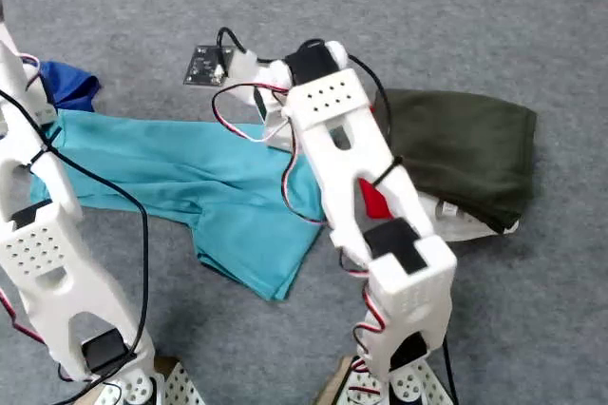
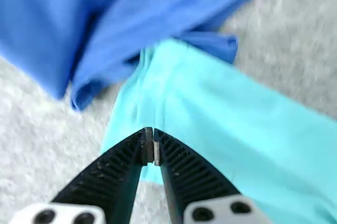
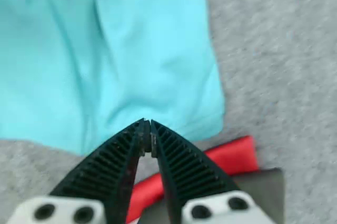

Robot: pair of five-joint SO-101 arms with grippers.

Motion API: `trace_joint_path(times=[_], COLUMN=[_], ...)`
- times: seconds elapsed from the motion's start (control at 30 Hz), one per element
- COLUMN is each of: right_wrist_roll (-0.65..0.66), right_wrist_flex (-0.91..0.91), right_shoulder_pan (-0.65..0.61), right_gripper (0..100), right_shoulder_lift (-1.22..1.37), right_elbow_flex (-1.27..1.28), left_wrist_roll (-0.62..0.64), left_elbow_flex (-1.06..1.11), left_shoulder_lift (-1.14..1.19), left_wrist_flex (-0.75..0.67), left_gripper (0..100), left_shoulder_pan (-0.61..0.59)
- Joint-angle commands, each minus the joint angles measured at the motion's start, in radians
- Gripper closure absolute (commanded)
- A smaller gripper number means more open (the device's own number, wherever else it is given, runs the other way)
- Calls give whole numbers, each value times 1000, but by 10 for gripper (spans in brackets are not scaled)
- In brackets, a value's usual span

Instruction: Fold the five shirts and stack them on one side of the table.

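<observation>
Turquoise shirt [image 3: 105, 50], beneath closed right pincer [image 3: 147, 135]

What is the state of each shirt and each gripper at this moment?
turquoise shirt: unfolded, spread out, creased.
blue shirt: unfolded, bunched, touching the turquoise shirt.
dark green shirt: folded, top of the stack.
red shirt: under the dark green shirt, edge showing.
white shirt: under the dark green shirt, edge showing.
left gripper: shut, over the turquoise shirt.
right gripper: shut, over the turquoise shirt's edge.

room over far table [image 1: 456, 15] — teal shirt [image 1: 209, 186] mid-table, dark stack [image 1: 465, 148] right
</observation>
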Motion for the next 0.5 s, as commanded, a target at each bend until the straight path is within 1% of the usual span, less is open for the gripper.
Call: trace_joint_path(times=[0.0, 0.07, 0.17, 0.4, 0.47], right_wrist_roll=[-2, -38, -58, -63, -60], right_wrist_flex=[-114, -175, -193, -198, -201], right_shoulder_pan=[4, 8, 12, 13, 33], right_gripper=[995, 995, 995, 995, 995], right_shoulder_lift=[102, 180, 271, 364, 384], right_elbow_flex=[-64, -91, -157, -237, -246], left_wrist_roll=[-15, -18, -18, -17, -21], left_elbow_flex=[115, 210, 344, 744, 864], left_shoulder_lift=[-64, -65, -91, -291, -334], left_wrist_flex=[3, -32, -91, -400, -497], left_gripper=[979, 979, 979, 980, 980], left_shoulder_pan=[2, 3, 5, -38, -58])
